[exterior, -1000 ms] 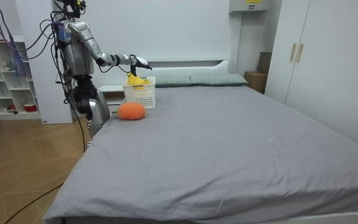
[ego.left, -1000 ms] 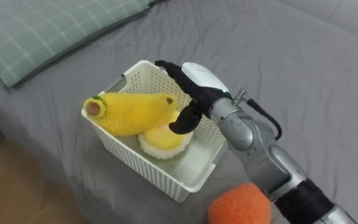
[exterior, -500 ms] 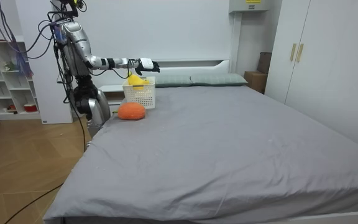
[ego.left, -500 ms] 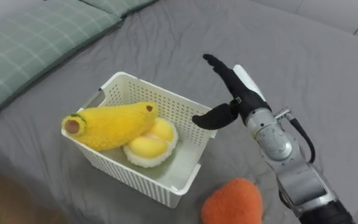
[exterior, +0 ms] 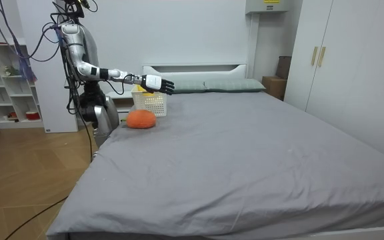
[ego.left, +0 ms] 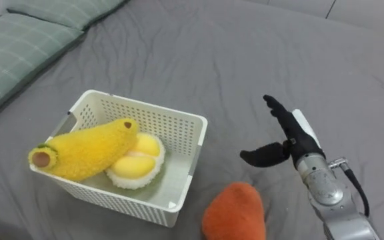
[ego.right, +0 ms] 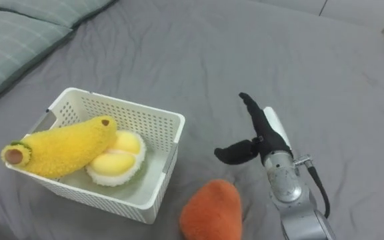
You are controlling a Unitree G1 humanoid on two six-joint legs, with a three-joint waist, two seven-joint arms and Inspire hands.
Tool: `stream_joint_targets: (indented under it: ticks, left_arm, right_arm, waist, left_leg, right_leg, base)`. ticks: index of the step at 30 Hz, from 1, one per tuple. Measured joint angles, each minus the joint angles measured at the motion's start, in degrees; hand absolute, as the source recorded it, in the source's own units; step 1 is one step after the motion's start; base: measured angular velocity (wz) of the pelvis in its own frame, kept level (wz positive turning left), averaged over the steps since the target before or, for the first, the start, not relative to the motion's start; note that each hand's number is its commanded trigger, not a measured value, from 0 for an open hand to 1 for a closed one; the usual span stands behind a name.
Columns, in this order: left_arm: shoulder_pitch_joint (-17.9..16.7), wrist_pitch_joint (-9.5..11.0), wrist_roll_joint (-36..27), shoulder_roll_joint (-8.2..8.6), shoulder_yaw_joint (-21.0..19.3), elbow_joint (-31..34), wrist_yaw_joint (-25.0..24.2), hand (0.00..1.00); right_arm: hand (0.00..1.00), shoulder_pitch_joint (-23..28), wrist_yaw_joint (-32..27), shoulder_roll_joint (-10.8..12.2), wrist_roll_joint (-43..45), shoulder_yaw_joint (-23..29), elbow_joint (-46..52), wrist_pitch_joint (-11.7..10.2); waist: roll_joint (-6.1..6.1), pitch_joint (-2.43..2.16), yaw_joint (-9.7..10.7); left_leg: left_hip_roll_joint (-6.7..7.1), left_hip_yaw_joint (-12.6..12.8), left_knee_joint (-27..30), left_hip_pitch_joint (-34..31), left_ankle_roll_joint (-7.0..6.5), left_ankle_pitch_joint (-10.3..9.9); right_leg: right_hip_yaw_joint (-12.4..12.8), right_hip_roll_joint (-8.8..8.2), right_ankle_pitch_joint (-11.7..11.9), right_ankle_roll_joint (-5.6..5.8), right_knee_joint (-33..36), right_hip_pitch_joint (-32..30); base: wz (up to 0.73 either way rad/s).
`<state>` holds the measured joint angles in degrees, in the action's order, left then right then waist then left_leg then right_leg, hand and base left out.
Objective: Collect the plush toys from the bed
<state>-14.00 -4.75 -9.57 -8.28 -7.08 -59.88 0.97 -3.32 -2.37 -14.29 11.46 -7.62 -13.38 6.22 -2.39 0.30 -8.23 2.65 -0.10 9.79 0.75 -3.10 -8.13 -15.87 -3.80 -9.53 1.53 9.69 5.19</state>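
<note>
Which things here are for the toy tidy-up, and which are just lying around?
For the job:
white basket
yellow banana toy and round yellow toy, both in the basket
orange toy, on the bed beside the basket
right hand, open above the bed

Just lying about:
checked pillow
wardrobe
shelf

We find no writing, number or sign that we can read — none on the white basket (ego.left: 179, 143), none on the bed (ego.left: 245, 53). A yellow patch (exterior: 271, 1) on the wall box (exterior: 262, 8) may bear print — too small to tell.
</note>
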Motion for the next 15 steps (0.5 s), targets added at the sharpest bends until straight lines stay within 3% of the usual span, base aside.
stream_joint_targets:
  ticks: [15]
  left_arm:
    - [-0.81,0.69,-2.68,0.14,0.53,0.17,0.04,0.0]
  right_arm:
    - [0.0,1.99,3.7,1.48,-0.51,-3.06,-7.38,0.05]
  waist:
    - [-1.05,-0.11,-0.04]
  left_leg:
    - [0.15,0.15,-0.17,0.41,-0.13,-0.21]
  right_leg:
    - [-0.09,-0.02,-0.16,0.22,-0.99,0.79]
  base:
    - [0.0]
